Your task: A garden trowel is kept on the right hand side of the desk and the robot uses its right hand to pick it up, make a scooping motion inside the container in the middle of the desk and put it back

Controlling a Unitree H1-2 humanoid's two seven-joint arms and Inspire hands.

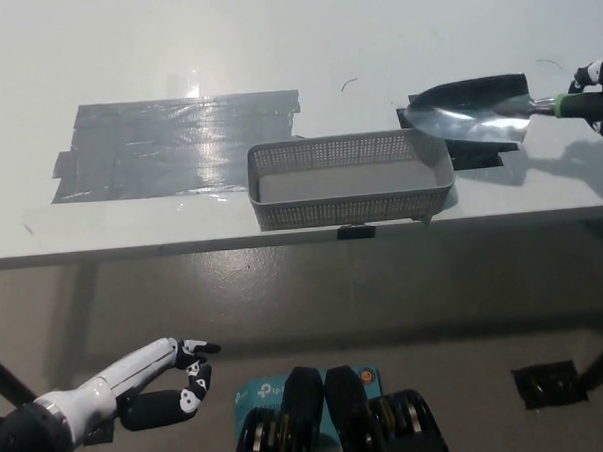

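1 trowel in right hand, near 1 basket; left hand empty, spread.

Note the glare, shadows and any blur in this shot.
Head view: light glares off the grey tape and the white desk above it; the trowel blade gleams; a soft shadow lies on the desk below its handle; nothing looks blurred.

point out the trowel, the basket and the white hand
trowel (474, 113): head view, on its metal blade
basket (351, 210): head view, on its front wall
white left hand (151, 367): head view, on its white upper side
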